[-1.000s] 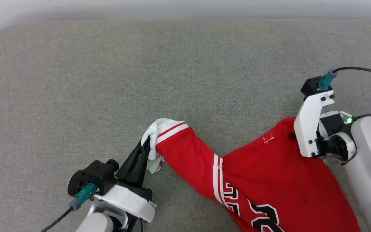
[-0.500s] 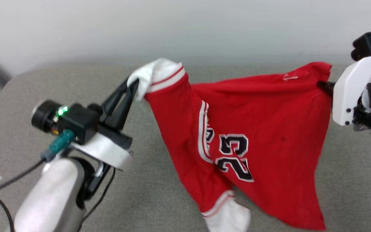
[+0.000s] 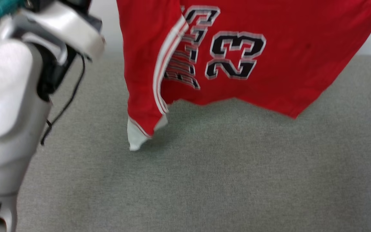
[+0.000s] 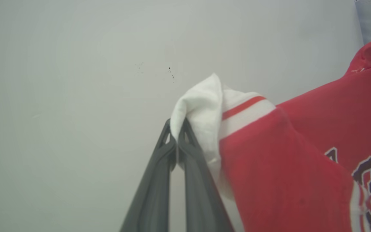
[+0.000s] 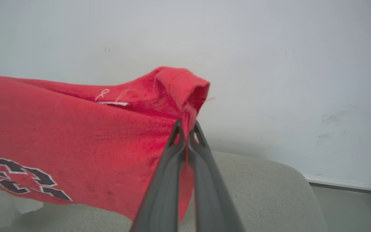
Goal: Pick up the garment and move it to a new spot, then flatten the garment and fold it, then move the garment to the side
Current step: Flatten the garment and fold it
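Observation:
The red garment (image 3: 269, 64) hangs in the air above the grey cushioned surface (image 3: 204, 180), with its black-and-white "23" lettering facing me. Its lower white sleeve end (image 3: 136, 138) dangles just above or at the surface. In the left wrist view my left gripper (image 4: 176, 129) is shut on the other white sleeve end (image 4: 201, 109). In the right wrist view my right gripper (image 5: 187, 127) is shut on a bunched red edge of the garment (image 5: 76, 135), near a small white logo (image 5: 102, 94). My pale left forearm (image 3: 5, 106) stands at the left of the head view.
A pale wall (image 5: 269, 48) rises behind the cushioned surface. The surface's rounded right end (image 5: 288, 180) drops to a floor (image 5: 346, 206). A black cable (image 3: 66, 100) hangs from my left wrist.
Both grippers have risen and carried the garment off the surface, so it now hangs spread between them. The head view has shifted too.

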Controlling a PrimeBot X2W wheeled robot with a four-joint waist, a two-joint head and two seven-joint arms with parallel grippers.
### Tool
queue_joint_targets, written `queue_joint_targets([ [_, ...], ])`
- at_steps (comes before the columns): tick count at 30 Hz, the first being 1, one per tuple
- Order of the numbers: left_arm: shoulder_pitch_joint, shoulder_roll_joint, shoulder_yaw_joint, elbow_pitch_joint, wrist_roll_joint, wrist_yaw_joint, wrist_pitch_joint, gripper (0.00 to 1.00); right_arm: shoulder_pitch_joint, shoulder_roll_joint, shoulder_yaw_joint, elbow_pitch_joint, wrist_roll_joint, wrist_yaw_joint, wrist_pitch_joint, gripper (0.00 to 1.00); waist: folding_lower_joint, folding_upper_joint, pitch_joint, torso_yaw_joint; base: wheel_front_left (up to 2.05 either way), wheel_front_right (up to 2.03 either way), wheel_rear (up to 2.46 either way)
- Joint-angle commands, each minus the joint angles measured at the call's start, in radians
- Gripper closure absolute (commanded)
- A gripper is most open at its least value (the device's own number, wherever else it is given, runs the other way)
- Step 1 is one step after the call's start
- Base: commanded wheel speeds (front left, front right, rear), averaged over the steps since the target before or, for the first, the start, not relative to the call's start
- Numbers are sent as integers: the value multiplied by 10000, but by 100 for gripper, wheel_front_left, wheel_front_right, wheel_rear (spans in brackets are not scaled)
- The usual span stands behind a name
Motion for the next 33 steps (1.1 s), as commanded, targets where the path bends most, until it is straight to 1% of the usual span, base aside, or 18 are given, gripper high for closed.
queue_joint_targets([
  [1, -297, 55, -33, 215, -23, 5, 16, 100, -250, 54, -30, 52, -117, -7, -87, 100, 1, 0, 475, -102, 0, 0, 0],
  [5, -2133, 203, -376, 1364, -248, 8, -5, 100, -1426, 263, -125, 348, -429, -7, -533, 100, 1, 0, 1491, -306, 0, 0, 0],
  [9, -3699, 436, -661, 2388, -163, 7, -220, 100, -2463, 505, -80, 884, -760, -7, -1301, 100, 1, 0, 2411, -566, 0, 0, 0],
  [14, -5843, 770, -543, 3311, 346, 24, -450, 100, -4272, 807, -69, 1407, -1112, -10, -2750, 100, 1, 0, 3857, -973, 0, 0, 0],
  [17, -6801, 856, -523, 3771, 642, 116, -584, 100, -5233, 998, 76, 1779, -1332, -10, -3703, 100, 1, 0, 4576, -1159, 0, 0, 0],
  [20, -7651, 856, -405, 4160, 711, 201, -631, 100, -6202, 1118, 332, 2249, -1459, -10, -4472, 100, 1, 0, 5310, -1266, 0, 0, 0],
  [27, -8419, 534, -39, 4803, 357, 587, -767, 100, -7536, 1194, 1070, 3643, -1315, -10, -6108, 100, 1, 0, 6358, -1257, 0, 0, 0],
  [33, -7990, 351, 22, 4979, 172, 717, -1133, 100, -7698, 1171, 1812, 4512, -748, -10, -6972, 100, 1, 0, 6738, -1131, 0, 0, 0],
])
